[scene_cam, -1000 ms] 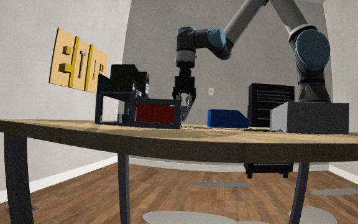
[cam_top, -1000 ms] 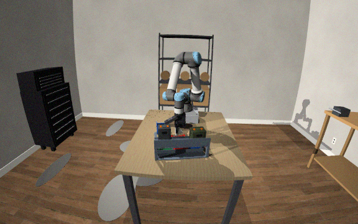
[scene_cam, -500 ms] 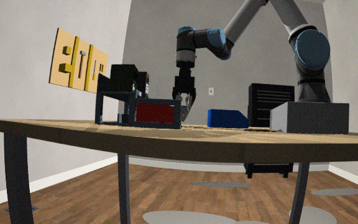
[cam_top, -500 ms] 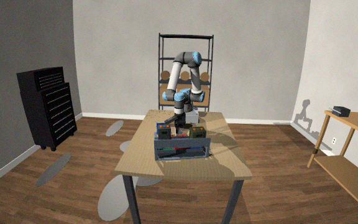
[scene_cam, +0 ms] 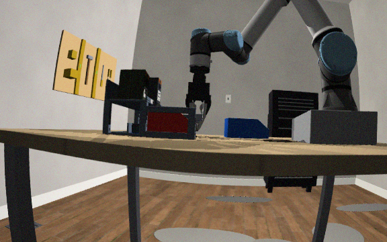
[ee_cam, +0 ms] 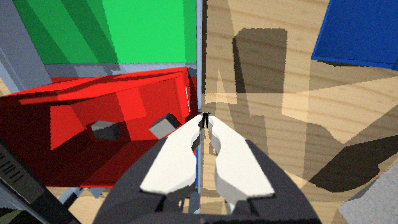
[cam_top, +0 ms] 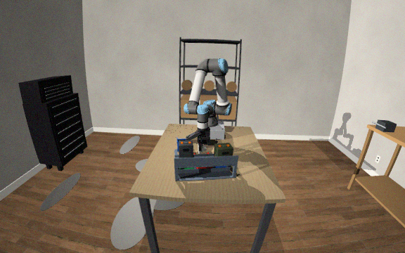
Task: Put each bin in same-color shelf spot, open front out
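Note:
The red bin [ee_cam: 100, 130] sits in the grey shelf [scene_cam: 146, 117] on the table, its red side showing in the exterior view [scene_cam: 166, 122]. Two grey parts [ee_cam: 106, 130] lie in it. Beside it in the shelf is a green surface [ee_cam: 135, 30]; I cannot tell whether it is a bin or a mark. The blue bin [scene_cam: 245, 128] stands on the table apart from the shelf and shows at the wrist view's top right [ee_cam: 360, 30]. My gripper [ee_cam: 205, 113] is shut, fingertips together, pointing down at the shelf's front edge next to the red bin [scene_cam: 198, 114].
Two dark boxes [cam_top: 185, 149] [cam_top: 223, 149] stand on top of the shelf [cam_top: 206, 166]. The arm's grey base block [scene_cam: 334, 127] is on the table behind the blue bin. A tool board [scene_cam: 84, 68] hangs beyond the shelf.

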